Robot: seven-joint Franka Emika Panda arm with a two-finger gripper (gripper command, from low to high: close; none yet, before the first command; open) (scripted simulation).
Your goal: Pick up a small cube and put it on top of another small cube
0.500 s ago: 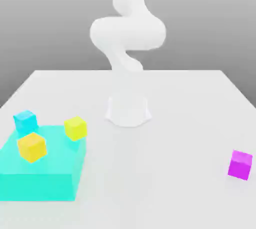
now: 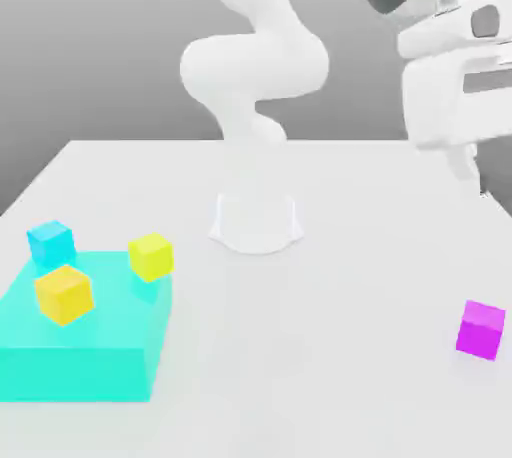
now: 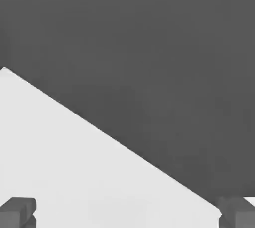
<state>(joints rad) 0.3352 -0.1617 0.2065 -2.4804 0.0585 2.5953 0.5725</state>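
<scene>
Magenta cube (image 2: 481, 329) sits alone on the surface (image 2: 330, 346), well apart from cyan cube (image 2: 50, 242). End effector (image 3: 127, 214) open, empty, high above the magenta cube.

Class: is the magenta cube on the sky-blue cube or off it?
Off. The magenta cube sits alone on the table, far from the sky-blue cube.

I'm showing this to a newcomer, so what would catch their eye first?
Probably the big turquoise block at the exterior view's left, with two yellow cubes on it and a blue cube behind. Next, the lone magenta cube at far right, below the white hand.
</scene>
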